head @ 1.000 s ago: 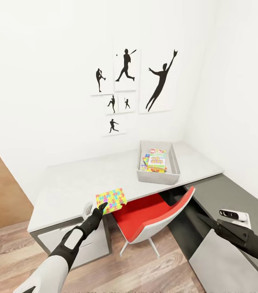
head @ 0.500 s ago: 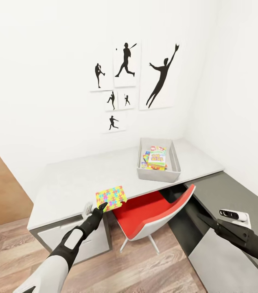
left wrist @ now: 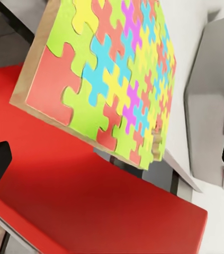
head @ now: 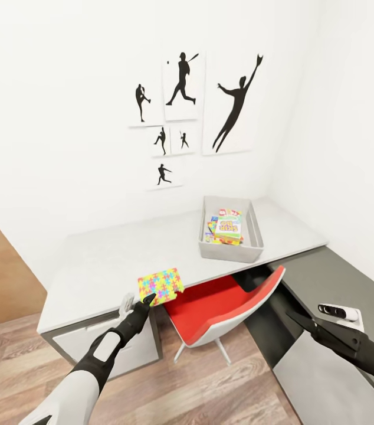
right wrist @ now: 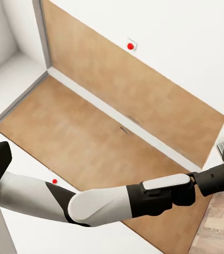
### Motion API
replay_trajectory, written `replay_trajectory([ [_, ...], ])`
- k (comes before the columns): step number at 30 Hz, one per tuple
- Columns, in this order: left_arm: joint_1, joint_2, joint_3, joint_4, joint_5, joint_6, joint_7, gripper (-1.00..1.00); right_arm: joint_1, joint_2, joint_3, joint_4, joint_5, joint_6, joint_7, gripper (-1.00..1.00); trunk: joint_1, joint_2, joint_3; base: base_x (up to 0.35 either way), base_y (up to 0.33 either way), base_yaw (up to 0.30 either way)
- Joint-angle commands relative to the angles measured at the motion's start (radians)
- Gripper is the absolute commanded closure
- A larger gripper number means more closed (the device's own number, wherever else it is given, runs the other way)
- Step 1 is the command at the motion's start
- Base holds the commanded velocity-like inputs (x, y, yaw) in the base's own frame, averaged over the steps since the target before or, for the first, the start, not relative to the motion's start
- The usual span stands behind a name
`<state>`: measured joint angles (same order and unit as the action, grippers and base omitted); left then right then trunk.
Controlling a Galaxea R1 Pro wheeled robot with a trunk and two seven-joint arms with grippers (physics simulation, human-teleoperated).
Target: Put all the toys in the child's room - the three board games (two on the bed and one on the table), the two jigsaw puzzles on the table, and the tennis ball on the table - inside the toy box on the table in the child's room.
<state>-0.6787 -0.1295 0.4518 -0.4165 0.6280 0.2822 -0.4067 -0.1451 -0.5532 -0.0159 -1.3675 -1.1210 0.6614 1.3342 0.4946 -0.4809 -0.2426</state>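
We see left gripper (head: 149,299) open and empty at jigsaw puzzle (head: 161,285), which lies on table, jutting over its (head: 104,260) front edge beside red chair (head: 210,313). Right gripper (head: 296,319) off table, empty; spread unclear. Toy box (head: 229,250) further right on table, game boxes (head: 227,227) inside.

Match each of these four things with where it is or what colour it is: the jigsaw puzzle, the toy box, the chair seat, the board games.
Things:
1. jigsaw puzzle
2. toy box
3. chair seat
4. board games

Descriptions:
A. red
B. inside the grey bin
C. at the tip of the left claw
D. standing on the table

Pairs: 1-C, 2-D, 3-A, 4-B
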Motion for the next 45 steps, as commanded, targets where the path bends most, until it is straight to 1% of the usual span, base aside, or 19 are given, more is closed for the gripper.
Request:
replay_trajectory([
  [1,-0.001,-0.001,0.006,-0.001,0.007,0.01,-0.002,-1.0,-0.001,-0.001,0.001,0.0,-0.005,0.009,0.0,-1.0,0.001,-0.002,-0.003,0.101,0.0,0.0],
  [18,-0.001,0.0,0.007,-0.001,0.007,0.009,-0.003,-1.0,-0.001,-0.001,0.001,0.0,-0.005,0.008,0.0,-1.0,0.001,-0.002,-0.006,0.026,0.0,0.0],
  [29,-0.001,0.001,0.008,-0.001,0.007,0.01,-0.004,-1.0,-0.001,-0.001,0.001,-0.001,-0.004,0.007,0.0,-1.0,0.001,-0.002,-0.006,0.113,0.0,0.0],
  [45,-0.001,0.001,0.008,-0.001,0.007,0.011,-0.004,-1.0,-0.001,-0.001,0.001,-0.001,-0.004,0.007,0.0,-1.0,0.001,-0.002,-0.006,0.006,0.0,0.0],
])
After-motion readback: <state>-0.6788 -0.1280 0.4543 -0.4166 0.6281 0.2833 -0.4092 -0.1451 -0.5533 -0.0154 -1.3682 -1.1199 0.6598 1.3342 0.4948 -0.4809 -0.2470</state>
